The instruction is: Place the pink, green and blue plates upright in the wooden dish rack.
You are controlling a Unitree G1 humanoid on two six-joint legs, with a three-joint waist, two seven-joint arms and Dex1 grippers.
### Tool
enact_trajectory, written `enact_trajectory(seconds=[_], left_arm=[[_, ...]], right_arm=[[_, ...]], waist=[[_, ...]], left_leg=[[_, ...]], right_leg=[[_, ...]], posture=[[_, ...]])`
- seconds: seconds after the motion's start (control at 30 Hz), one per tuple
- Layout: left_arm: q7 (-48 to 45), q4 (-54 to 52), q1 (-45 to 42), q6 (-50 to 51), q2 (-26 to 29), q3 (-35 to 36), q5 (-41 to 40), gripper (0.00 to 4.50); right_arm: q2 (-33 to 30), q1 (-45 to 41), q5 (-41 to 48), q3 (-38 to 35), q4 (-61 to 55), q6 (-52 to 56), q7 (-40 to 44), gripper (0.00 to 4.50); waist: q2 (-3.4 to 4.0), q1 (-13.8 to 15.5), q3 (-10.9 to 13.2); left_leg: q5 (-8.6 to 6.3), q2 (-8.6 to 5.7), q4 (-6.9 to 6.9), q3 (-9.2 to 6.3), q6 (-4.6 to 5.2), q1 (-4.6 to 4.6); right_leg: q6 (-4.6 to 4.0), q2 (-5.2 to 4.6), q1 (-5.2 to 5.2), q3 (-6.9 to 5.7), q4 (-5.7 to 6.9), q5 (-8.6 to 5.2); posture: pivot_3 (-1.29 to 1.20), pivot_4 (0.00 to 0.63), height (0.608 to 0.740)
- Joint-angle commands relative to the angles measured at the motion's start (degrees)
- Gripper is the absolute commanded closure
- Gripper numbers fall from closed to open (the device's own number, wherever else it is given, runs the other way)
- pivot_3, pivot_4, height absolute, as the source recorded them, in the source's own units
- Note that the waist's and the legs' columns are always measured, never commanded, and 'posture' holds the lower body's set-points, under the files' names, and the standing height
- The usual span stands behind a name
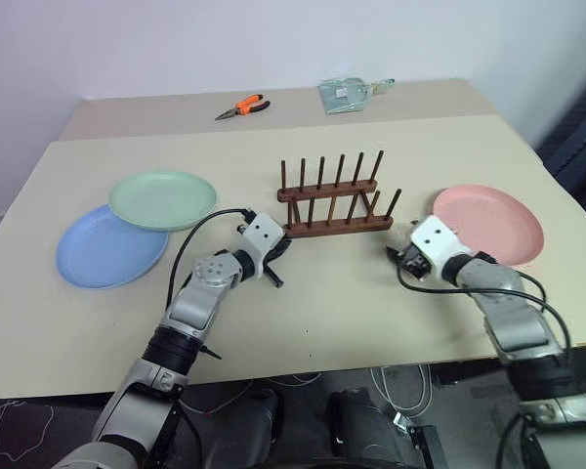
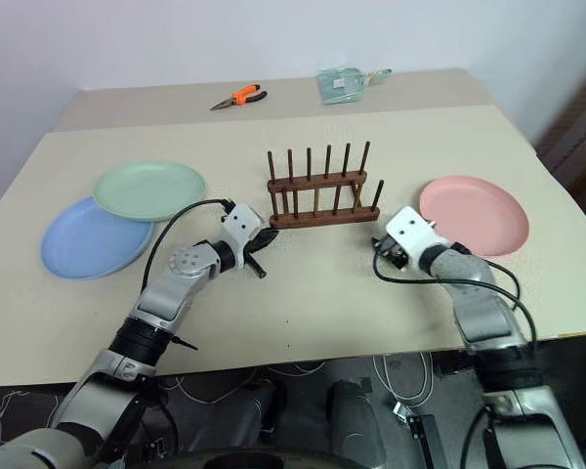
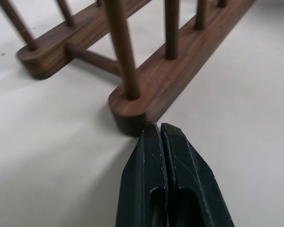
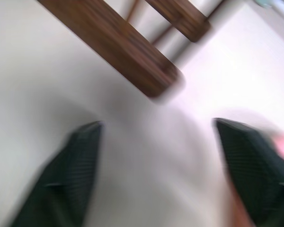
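three plates flat: pink plate [image 1: 488,223], green plate [image 1: 162,199], blue plate [image 1: 109,247]. one wooden dish rack [image 1: 334,200]. left gripper [image 3: 160,137] pinched closed at rack end, right gripper [image 4: 156,142] spread wide, empty.

The left gripper [image 1: 278,256] is sitting just beside the wooden dish rack [image 1: 334,207], green plate [image 1: 163,199] overlapping blue plate [image 1: 110,245] off its left; right gripper [image 1: 400,259] is hovering near the pink plate [image 1: 488,223].
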Motion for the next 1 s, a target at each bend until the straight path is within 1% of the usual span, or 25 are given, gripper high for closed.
enact_trajectory(seconds=[0.03, 0.17, 0.2, 0.23, 0.27, 0.33, 0.37, 0.5, 0.53, 0.67, 0.73, 0.77, 0.83, 0.93, 1.0], left_arm=[[1.5, 2.7, 0.8, 1.2, 0.6, 1.2, 1.6, 4.50], [-2.7, -1.8, 2.3, 1.6, 0.7, 0.7, -0.8, 4.50], [-4.9, -4.5, 3.4, 1.3, 1.0, 0.1, -1.8, 4.50], [-7.3, -7.7, 4.6, 1.5, 1.2, -0.3, -3.4, 4.50], [-9.7, -10.9, 5.8, 2.0, 1.4, -0.6, -5.1, 4.50], [-12.2, -14.7, 7.1, 3.1, 1.6, -0.6, -7.1, 4.50], [-12.7, -16.2, 7.6, 4.1, 1.5, -0.4, -8.1, 4.50], [-13.7, -20.7, 9.4, 6.1, 1.6, -0.1, -9.8, 4.50], [-13.7, -21.3, 9.8, 6.5, 1.7, -0.1, -10.0, 4.50], [-13.5, -22.8, 11.0, 6.8, 2.2, -0.2, -9.8, 4.50], [-13.2, -23.6, 11.5, 7.1, 2.6, 0.2, -9.9, 4.50], [-13.0, -23.9, 11.8, 7.2, 2.7, 0.7, -10.1, 4.50], [-12.7, -24.5, 12.1, 7.6, 2.9, 1.8, -10.8, 4.50], [-12.9, -24.8, 12.4, 7.5, 3.6, 2.9, -11.6, 4.50], [-13.0, -24.8, 12.3, 7.3, 3.8, 3.5, -12.1, 4.50]], right_arm=[[-3.5, 3.0, -0.6, -4.3, -3.4, 2.1, -0.1, 0.26], [-5.0, 4.3, -1.7, -5.1, -2.7, 3.2, -1.1, 0.26], [-4.9, 3.7, -2.3, -4.8, -1.4, 3.8, -1.8, 0.26], [-4.7, 2.8, -3.1, -4.3, 0.5, 4.3, -2.8, 0.49], [-4.3, 1.8, -3.7, -4.0, 2.4, 4.7, -3.8, 0.80], [-3.9, 0.4, -4.3, -3.4, 4.7, 4.9, -5.0, 1.56], [-3.9, -0.2, -4.6, -3.1, 5.4, 5.0, -5.3, 2.17], [-3.9, -1.4, -5.0, -2.6, 6.4, 5.0, -6.0, 4.26], [-4.0, -1.5, -5.1, -2.6, 6.2, 4.8, -6.0, 4.45], [-4.7, -2.1, -5.2, -3.3, 3.1, 2.4, -5.7, 4.45], [-4.6, -3.7, -3.1, -5.1, -0.5, 0.1, -5.1, 4.45], [-3.7, -5.2, -0.3, -6.8, -2.9, -0.4, -4.3, 4.45], [-0.7, -8.9, 9.2, -11.1, -8.9, 1.8, -2.0, 4.45], [5.2, -15.5, 31.4, -18.6, -17.9, 13.7, 0.3, 4.45], [7.0, -17.7, 42.9, -21.7, -21.3, 20.6, 0.7, 4.45]], waist=[[0.00, -0.1, 0.0], [0.04, -0.3, 0.0], [0.04, -0.2, 0.0], [0.04, -0.2, 0.0], [0.04, -0.1, 0.0], [0.03, 0.1, 0.0], [0.02, 0.2, 0.0], [0.02, 0.3, 0.0], [0.02, 0.2, 0.0], [0.06, -0.1, 0.0], [0.20, -0.2, 0.1], [0.24, -0.2, 0.2], [0.34, -0.5, 0.3], [0.32, -0.4, 0.3], [0.26, 0.1, 0.3]], left_leg=[[0.00, 0.00, 0.00, 0.00, 0.00, 0.00], [0.00, 0.01, -0.03, 0.00, 0.00, 0.00], [0.02, 0.01, -0.03, 0.00, 0.03, 0.00], [0.03, 0.01, -0.03, 0.00, 0.08, -0.02], [0.02, 0.01, -0.03, 0.01, 0.10, -0.02], [0.02, -0.01, 0.00, 0.04, 0.13, -0.09], [0.02, -0.02, 0.04, 0.04, 0.13, -0.12], [0.00, -0.02, 0.08, 0.02, 0.12, -0.18], [0.00, -0.02, 0.07, 0.02, 0.13, -0.18], [0.01, -0.02, 0.01, 0.02, 0.15, -0.18], [0.01, -0.01, -0.01, 0.04, 0.16, -0.18], [0.01, -0.01, -0.01, 0.06, 0.16, -0.19], [0.02, -0.01, -0.01, 0.07, 0.17, -0.20], [0.02, 0.02, -0.03, 0.05, 0.17, -0.22], [0.02, 0.03, -0.08, 0.00, 0.18, -0.23]], right_leg=[[0.00, 0.00, 0.00, 0.00, 0.00, 0.00], [0.00, 0.01, -0.02, 0.00, 0.00, 0.00], [0.00, 0.00, -0.02, 0.00, 0.00, 0.00], [0.01, 0.00, -0.02, 0.00, -0.01, -0.01], [0.01, -0.02, -0.02, 0.01, -0.02, -0.01], [-0.01, -0.03, -0.07, 0.03, -0.04, -0.01], [-0.02, -0.04, -0.08, 0.02, -0.04, -0.01], [-0.04, -0.05, -0.09, 0.00, -0.05, -0.03], [-0.04, -0.05, -0.10, 0.00, -0.06, -0.03], [-0.03, -0.04, -0.18, 0.02, -0.04, -0.03], [-0.03, -0.03, -0.21, 0.05, -0.02, -0.03], [-0.03, -0.03, -0.24, 0.07, -0.02, -0.02], [-0.02, -0.03, -0.26, 0.09, -0.01, -0.02], [0.00, -0.01, -0.29, 0.08, -0.01, -0.01], [0.01, 0.00, -0.30, 0.05, -0.02, -0.01]], posture=[[0.00, 0.150, 0.729], [0.00, 0.150, 0.729], [0.00, 0.150, 0.729], [0.00, 0.150, 0.729], [0.00, 0.150, 0.729], [0.00, 0.150, 0.729], [0.00, 0.150, 0.729], [0.00, 0.150, 0.729], [0.00, 0.150, 0.729], [0.00, 0.150, 0.729], [0.00, 0.150, 0.729], [0.00, 0.150, 0.729], [0.00, 0.150, 0.729], [0.00, 0.150, 0.729], [0.00, 0.150, 0.729]])
